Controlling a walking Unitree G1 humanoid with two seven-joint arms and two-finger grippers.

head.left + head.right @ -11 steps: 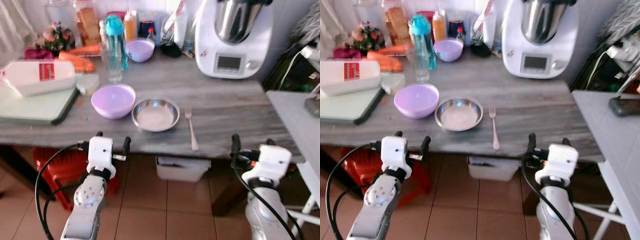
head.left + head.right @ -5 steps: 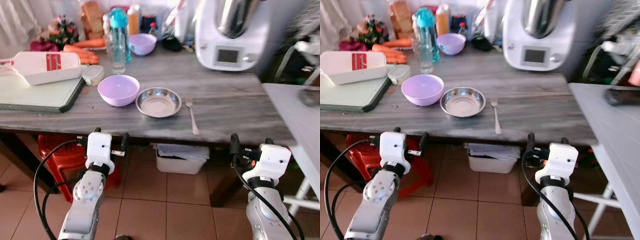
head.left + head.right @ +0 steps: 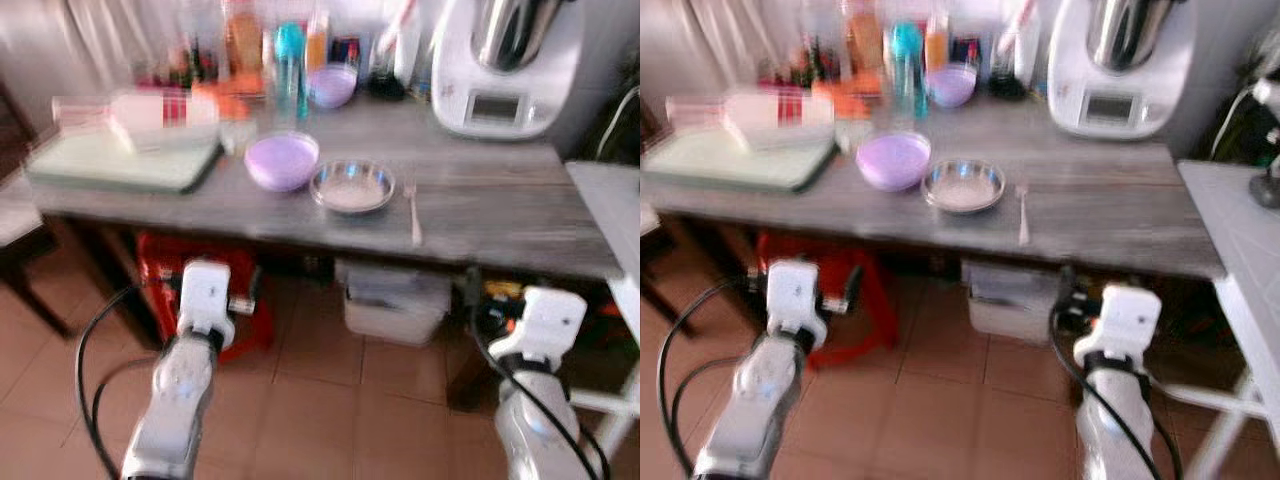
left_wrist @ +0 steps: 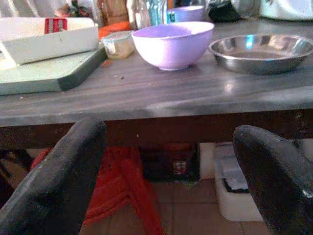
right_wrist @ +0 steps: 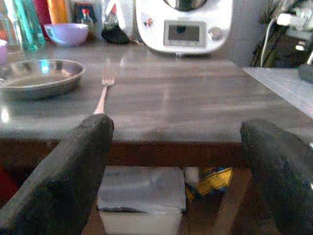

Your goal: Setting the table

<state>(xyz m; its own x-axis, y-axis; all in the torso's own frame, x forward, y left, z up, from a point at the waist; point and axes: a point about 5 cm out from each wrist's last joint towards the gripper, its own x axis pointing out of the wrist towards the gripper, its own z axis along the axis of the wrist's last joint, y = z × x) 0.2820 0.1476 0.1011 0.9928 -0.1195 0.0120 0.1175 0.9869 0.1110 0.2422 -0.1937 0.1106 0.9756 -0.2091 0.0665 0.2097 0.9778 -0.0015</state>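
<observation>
- You are facing a long grey wood-grain desk (image 3: 500,205) over a brown tiled floor (image 3: 330,400); the head views are blurred.
- On the desk, the lilac bowl (image 3: 281,162) sits just beside the steel dish (image 3: 352,186), and the fork (image 3: 412,210) lies near the dish on its other side, handle toward the front edge.
- At the back stand a white kitchen machine (image 3: 510,65), a teal bottle (image 3: 290,55) and a smaller lilac bowl (image 3: 333,86).
- Under the desk are a red stool (image 3: 200,290) and a white tub (image 3: 392,305).
- Your left gripper (image 4: 168,166) and right gripper (image 5: 176,171) are in front of the desk edge, fingers spread wide and holding nothing.
- The wrist views are sharper: the left one shows a white tray (image 4: 46,36) on a pale green board (image 4: 49,73); the right one shows the fork's tines near the dish rim.
</observation>
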